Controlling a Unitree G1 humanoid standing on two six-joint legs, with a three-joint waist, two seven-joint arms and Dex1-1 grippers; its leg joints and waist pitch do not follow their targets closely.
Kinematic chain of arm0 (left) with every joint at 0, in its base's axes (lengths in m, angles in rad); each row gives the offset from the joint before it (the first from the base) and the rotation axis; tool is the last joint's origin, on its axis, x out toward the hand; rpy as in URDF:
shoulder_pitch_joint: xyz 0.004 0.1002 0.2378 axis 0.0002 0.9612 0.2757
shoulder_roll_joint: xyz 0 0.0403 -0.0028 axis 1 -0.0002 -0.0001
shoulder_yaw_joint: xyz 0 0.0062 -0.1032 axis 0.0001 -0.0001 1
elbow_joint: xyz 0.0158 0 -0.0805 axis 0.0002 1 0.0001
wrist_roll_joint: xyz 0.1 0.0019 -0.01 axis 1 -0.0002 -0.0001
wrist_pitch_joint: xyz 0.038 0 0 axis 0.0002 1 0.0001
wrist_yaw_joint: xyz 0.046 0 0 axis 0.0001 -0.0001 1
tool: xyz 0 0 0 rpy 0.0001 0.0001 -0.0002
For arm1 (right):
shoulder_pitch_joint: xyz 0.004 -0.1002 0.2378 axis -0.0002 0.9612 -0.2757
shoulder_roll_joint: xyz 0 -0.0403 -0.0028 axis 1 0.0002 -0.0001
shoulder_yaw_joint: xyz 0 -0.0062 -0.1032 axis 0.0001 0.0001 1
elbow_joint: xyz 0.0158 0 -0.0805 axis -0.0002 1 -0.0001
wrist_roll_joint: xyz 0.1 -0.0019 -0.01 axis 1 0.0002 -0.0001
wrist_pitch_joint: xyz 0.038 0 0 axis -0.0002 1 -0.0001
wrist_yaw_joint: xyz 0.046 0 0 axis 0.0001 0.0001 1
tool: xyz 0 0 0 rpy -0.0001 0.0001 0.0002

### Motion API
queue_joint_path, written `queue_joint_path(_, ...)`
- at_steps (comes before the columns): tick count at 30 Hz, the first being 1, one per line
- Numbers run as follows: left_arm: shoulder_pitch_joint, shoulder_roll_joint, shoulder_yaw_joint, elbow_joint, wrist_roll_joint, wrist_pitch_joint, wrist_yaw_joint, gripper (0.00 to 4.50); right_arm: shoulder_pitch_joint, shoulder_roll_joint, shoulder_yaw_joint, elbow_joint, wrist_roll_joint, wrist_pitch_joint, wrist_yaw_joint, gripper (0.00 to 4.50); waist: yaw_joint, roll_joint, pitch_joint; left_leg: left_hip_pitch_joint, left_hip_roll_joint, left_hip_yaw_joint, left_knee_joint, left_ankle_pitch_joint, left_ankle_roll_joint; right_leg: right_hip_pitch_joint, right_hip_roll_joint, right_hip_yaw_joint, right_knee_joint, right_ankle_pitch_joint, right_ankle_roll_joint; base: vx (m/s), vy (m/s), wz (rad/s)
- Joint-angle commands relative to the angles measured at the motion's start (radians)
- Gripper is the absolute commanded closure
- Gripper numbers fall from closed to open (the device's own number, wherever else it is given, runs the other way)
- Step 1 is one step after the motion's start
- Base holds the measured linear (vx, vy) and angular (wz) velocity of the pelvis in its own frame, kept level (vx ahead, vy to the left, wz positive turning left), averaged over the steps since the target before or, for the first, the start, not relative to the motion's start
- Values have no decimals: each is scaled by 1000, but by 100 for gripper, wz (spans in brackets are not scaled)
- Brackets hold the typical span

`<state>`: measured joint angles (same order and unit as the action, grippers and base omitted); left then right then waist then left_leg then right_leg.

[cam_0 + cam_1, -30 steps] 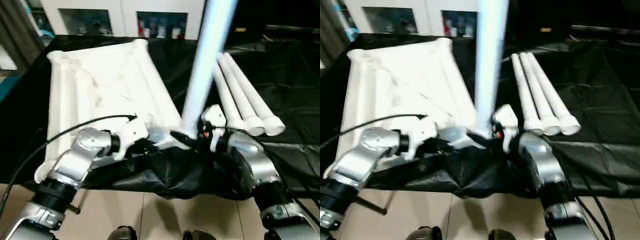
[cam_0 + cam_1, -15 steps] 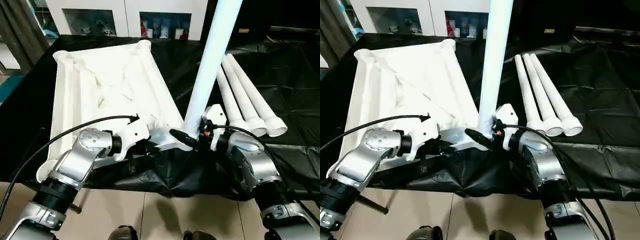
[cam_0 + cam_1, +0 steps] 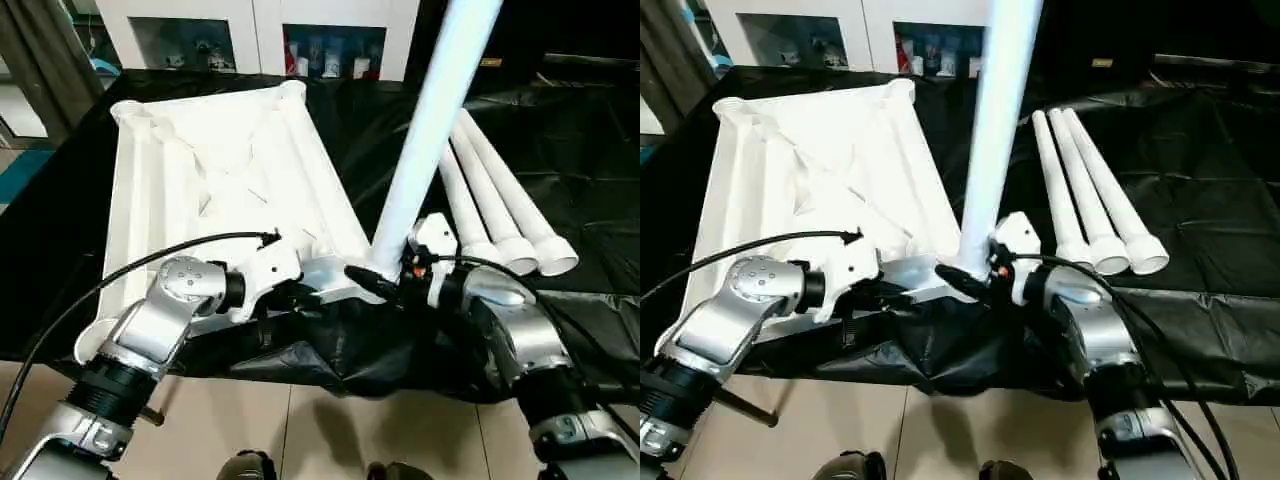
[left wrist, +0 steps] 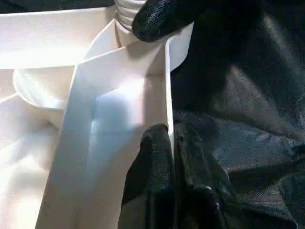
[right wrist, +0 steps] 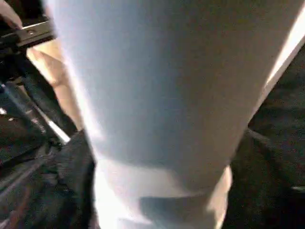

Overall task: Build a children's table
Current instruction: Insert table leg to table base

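The white table top (image 3: 200,170) lies upside down on black cloth, ribbed underside up. One white leg (image 3: 430,120) stands nearly upright with its foot at the near right corner socket (image 3: 340,272), leaning a little to the right. My right gripper (image 3: 383,284) is shut on that leg's lower end, and the leg (image 5: 167,95) looms close in the right wrist view. My left gripper (image 4: 171,152) is shut on a thin rib of the table top beside the same corner. A black finger of the right gripper (image 4: 162,19) rests against the leg's ridged end.
Three more white legs (image 3: 500,200) lie side by side on the black cloth (image 3: 590,130) to the right, flared ends toward me. A white cabinet with glass doors (image 3: 260,40) stands behind. The cloth bunches over the table's near edge (image 3: 340,350), with tiled floor below.
The held leg's top has tipped slightly further right. Both grippers keep their holds at the near corner.
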<state>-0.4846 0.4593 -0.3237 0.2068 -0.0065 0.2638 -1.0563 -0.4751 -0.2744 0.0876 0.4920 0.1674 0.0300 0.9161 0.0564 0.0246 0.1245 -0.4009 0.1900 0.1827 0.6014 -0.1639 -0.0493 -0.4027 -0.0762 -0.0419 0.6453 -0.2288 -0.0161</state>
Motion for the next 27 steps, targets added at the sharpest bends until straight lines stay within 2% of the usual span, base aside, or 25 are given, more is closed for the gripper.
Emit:
queue_joint_path(1,11,-4,-40,7,-9,0,-48,450,7,-17,-4,-7,2,10,-2,103,-1,9,-94,23,34,-13,-58,-87,111,59,-55,38,-59,143,-319,0,0,0)
queue_joint_path(4,9,-5,-40,10,-8,-1,-48,450,7,-19,-4,-7,3,13,0,112,-1,10,-93,24,35,-14,-59,-92,107,58,-56,38,-59,136,-318,0,0,0)
queue_joint_path(5,8,-6,-40,12,-8,-1,-48,450,7,-19,-5,-9,4,16,0,135,-1,10,-93,23,35,-14,-59,-93,106,58,-55,38,-59,136,-317,0,0,0)
queue_joint_path(10,8,-7,-40,16,-9,-1,-47,450,15,-20,-2,-19,8,29,7,166,-1,9,-93,24,35,-13,-59,-94,105,59,-56,39,-60,138,-317,0,0,0)
queue_joint_path(13,11,-8,-38,14,-10,2,-44,450,26,-16,2,-24,5,33,5,171,0,8,-93,24,35,-13,-59,-91,107,58,-56,39,-60,139,-316,0,0,0)
queue_joint_path(15,12,-17,-30,20,-10,9,-26,450,31,-4,-2,-15,0,39,-26,172,0,7,-92,23,35,-13,-59,-88,109,57,-55,39,-60,141,-316,0,0,0)
queue_joint_path(18,-10,-62,-5,60,0,33,58,450,23,39,-19,37,-33,42,-158,173,-3,7,-88,24,35,-12,-63,-110,97,54,-56,39,-65,95,-312,0,0,0)
queue_joint_path(19,-28,-86,8,88,8,45,105,450,12,61,-27,69,-47,41,-222,173,-4,6,-86,24,34,-12,-64,-121,91,54,-56,39,-68,71,-308,0,0,0)
queue_joint_path(20,-50,-115,24,122,14,58,156,450,-4,87,-41,111,-59,42,-299,173,-9,2,-78,29,31,-10,-69,-181,62,49,-58,41,-83,-55,-290,0,0,0)
queue_joint_path(21,-86,-158,39,172,25,76,227,450,-41,132,-74,186,-60,51,-424,173,-10,4,-74,31,31,-10,-72,-206,48,47,-60,42,-88,-115,-279,0,0,0)
queue_joint_path(22,-88,-161,40,176,26,76,231,450,-43,135,-76,191,-59,51,-432,173,-13,6,-69,39,30,-10,-76,-259,15,40,-61,43,-99,-234,-259,0,0,0)
queue_joint_path(23,-101,-175,44,194,32,80,257,450,-57,151,-89,219,-57,52,-477,173,-14,4,-70,43,29,-13,-78,-292,-5,42,-63,44,-106,-313,-229,0,0,0)
queue_joint_path(25,-135,-216,61,242,41,95,330,450,-89,183,-117,279,-45,54,-568,173,-15,5,-68,44,31,-12,-81,-298,-7,34,-64,47,-112,-329,-209,0,0,0)
queue_joint_path(26,-192,-290,91,321,51,114,459,450,-140,231,-142,367,-35,47,-693,173,-14,5,-69,45,30,-14,-84,-310,-10,35,-63,45,-115,-341,-201,0,0,0)
queue_joint_path(27,-192,-290,91,321,51,114,459,450,-140,231,-142,367,-35,47,-693,173,-18,5,-67,48,31,-10,-82,-318,-12,28,-64,48,-116,-344,-208,0,0,0)
